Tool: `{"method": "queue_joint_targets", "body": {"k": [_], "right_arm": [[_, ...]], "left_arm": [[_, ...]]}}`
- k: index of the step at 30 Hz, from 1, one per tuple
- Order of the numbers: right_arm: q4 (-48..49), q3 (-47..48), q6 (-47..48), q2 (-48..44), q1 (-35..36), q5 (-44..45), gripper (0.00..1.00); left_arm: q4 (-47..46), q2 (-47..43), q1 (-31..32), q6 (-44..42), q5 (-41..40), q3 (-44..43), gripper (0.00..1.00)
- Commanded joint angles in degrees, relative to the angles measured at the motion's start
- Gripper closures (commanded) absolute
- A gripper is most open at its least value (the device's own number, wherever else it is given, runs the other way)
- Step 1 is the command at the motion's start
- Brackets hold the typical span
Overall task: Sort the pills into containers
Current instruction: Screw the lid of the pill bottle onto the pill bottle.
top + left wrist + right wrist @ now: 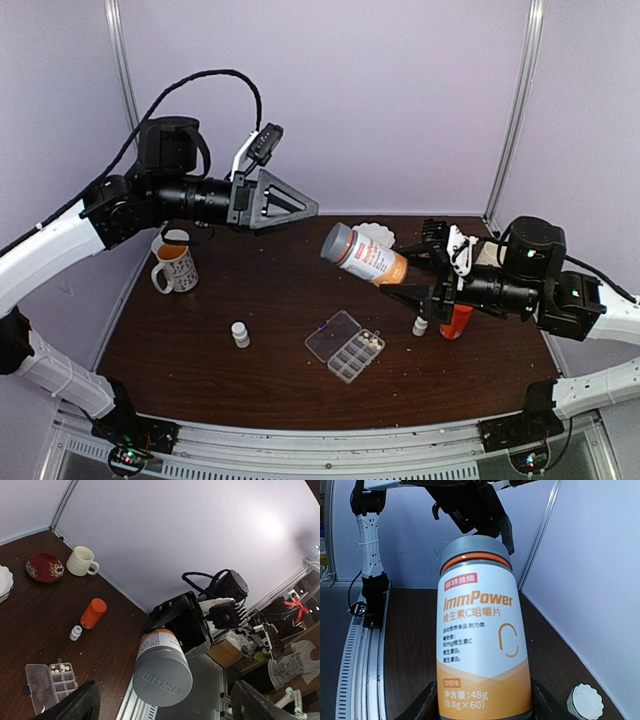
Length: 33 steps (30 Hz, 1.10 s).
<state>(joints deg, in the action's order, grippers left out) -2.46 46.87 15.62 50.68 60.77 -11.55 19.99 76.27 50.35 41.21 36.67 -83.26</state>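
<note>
My right gripper is shut on the base of a white and orange supplement bottle with a grey cap. It holds the bottle tilted in the air, cap toward the left arm, and the label fills the right wrist view between the right gripper fingers. My left gripper stands open in the air, up and left of the cap and apart from it. The clear organizer box lies open on the table, with a few pale pills in one end compartment.
An orange bottle and a small white bottle stand under the right arm. Another small white bottle stands left of the organizer. Two mugs sit at the far left, a white scalloped bowl at the back.
</note>
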Motion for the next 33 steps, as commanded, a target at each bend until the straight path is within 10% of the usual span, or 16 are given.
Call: {"method": "queue_joint_targets", "body": {"k": [1,33], "right_arm": [[4.08,3.77,2.16,1.45,1.20,2.01,1.00],[0.43,8.45,3.27,8.20,3.36,7.02,1.00]], "left_arm": [[-0.44,0.77,0.06,4.62,3.27,-0.20,0.03],[4.27,2.49,0.18,3.14,2.35,0.32,0.20]]}}
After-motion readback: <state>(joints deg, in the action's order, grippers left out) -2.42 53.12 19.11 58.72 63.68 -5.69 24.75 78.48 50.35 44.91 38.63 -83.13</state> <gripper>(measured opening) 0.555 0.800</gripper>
